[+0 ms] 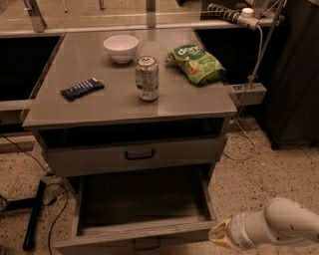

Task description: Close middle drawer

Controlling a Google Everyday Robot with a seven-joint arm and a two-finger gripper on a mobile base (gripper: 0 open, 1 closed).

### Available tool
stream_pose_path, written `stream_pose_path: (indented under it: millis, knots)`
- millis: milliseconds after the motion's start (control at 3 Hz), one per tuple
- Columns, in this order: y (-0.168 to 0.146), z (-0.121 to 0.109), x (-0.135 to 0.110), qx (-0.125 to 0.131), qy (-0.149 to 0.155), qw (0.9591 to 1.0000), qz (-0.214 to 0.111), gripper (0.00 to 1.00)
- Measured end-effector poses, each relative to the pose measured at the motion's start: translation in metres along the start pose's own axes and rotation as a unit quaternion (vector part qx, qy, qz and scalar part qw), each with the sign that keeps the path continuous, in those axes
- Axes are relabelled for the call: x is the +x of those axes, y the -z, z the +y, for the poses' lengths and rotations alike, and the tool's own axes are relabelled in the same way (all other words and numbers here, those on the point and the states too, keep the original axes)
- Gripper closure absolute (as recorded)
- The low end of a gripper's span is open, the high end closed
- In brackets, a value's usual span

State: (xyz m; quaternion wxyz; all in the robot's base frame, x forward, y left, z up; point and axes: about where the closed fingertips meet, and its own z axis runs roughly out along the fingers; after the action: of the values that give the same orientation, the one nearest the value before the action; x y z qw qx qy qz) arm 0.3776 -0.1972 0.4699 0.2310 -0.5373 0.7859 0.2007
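- Floor left of the grey cabinet (35,117): a black bar (34,214) lies on the speckled floor, with dark cables (55,199) trailing beside it.
- Cabinet top, left part: a dark blue packet (82,88) lies flat.
- Cabinet top, centre rear: a white bowl (120,47) stands upright.
- Cabinet top, centre: a drink can (147,78) stands upright in front of the bowl and apart from it.
- Cabinet top, right rear: a green snack bag (196,62) lies flat, near the can but not touching it.
- Cabinet front, upper level: the top drawer (99,158) carries a small dark pull handle (139,155) at its centre.
- Cabinet front, below that: the middle drawer (144,199) is pulled well out and its interior is visible. Its own handle (147,244) shows at the lower frame edge.
- Right end of the open drawer's front: the gripper (219,234) sits at that corner, touching or just beside it. It is shut.
- Right of the cabinet, low: the pale arm (279,226) extends from the gripper to the frame edge.
- Right of the cabinet, high: a power strip (227,15) has a cord hanging down.
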Motion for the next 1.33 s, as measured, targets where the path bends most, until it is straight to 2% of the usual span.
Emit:
stream_pose_path:
  millis: [333,667,1000,1333]
  knots:
    - [-0.029,0.005,0.009,-0.013,0.002,0.9999,-0.008,1.0]
    - [-0.045,0.006,0.013,-0.021,0.007,0.9997,-0.004,1.0]
    - [-0.045,0.007,0.013,-0.021,0.007,0.9997,-0.004,0.81]
    - [-0.045,0.007,0.013,-0.021,0.007,0.9997,-0.004,0.59]
